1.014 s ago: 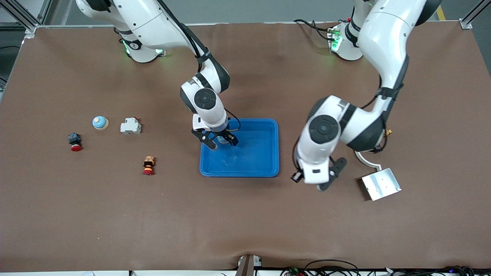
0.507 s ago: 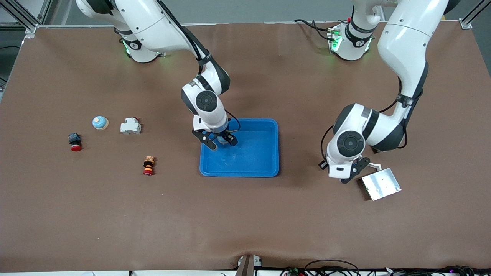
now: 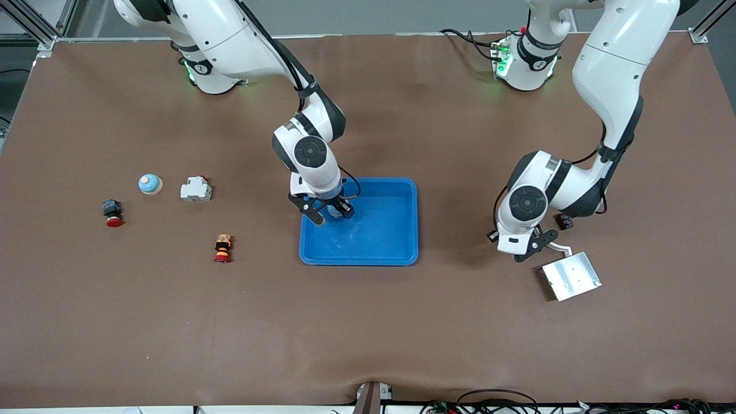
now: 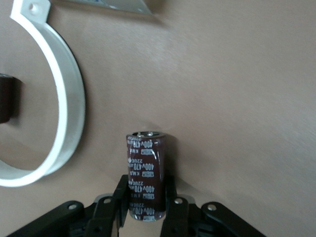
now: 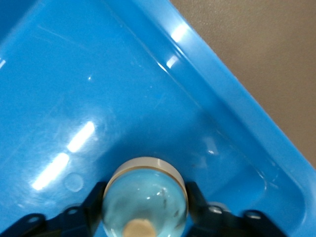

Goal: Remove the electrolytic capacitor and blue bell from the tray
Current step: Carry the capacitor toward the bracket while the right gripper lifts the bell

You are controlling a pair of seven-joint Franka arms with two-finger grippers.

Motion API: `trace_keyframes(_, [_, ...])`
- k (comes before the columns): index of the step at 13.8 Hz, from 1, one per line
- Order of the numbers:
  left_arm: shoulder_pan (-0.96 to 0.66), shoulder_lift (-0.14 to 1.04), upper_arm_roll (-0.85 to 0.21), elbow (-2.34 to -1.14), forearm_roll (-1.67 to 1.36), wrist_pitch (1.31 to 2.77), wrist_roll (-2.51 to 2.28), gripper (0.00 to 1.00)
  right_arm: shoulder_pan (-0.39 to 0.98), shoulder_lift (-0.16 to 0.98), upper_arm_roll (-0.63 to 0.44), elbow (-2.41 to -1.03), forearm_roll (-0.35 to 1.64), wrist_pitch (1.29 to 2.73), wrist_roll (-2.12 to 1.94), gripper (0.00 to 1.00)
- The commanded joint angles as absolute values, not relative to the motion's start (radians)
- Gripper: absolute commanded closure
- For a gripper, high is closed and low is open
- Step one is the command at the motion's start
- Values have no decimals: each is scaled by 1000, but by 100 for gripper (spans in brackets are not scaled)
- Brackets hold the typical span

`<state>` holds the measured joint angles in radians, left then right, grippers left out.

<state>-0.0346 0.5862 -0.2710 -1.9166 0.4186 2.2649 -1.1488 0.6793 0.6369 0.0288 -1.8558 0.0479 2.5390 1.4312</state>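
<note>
The right pincer (image 5: pixel 143 217) gripped the pale blue bell (image 5: pixel 144 195) inside the blue tray (image 3: pixel 397 253), toward the tray's right-arm end. The left pincer (image 4: pixel 146 210) clenched the dark capacitor (image 4: pixel 146 173) above the brown bench (image 3: pixel 368 322), beside a curved white bracket (image 4: pixel 64 98).

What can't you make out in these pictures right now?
- Front view: the capacitor is hidden under the left gripper; only the left wrist view shows it held.
- Front view: the bell in the blue tray is mostly covered by the right gripper.
- Right wrist view: the bell's lower part is cut off by the edge.
- Left wrist view: the white bracket runs off the edge.
</note>
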Motion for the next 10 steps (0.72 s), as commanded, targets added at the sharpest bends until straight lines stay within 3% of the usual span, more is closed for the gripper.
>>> trace_keyframes(1, [-5,545,-281,-1948,446,2278,-1132,100,686,637,21,-1832,43,2523,1453,100])
trace_keyframes(2, [-2,548,-281,-1944,446,2278,-1132,99,683,626,20,-1827,43,2502,1447,100])
trace_keyframes(3, [0,551,-282,-1941,446,2278,-1134,71,672,608,20,-1810,43,2453,1437,100])
trace_keyframes(4, [2,555,-282,-1934,445,2278,-1146,20,652,589,20,-1784,41,2377,1399,100])
trace_keyframes(5, [-2,555,-282,-1925,445,2278,-1153,0,628,559,20,-1773,41,2297,1325,100])
trace_keyframes(10, [-14,543,-287,-1833,439,2261,-1152,0,381,370,20,-1918,44,2207,860,100])
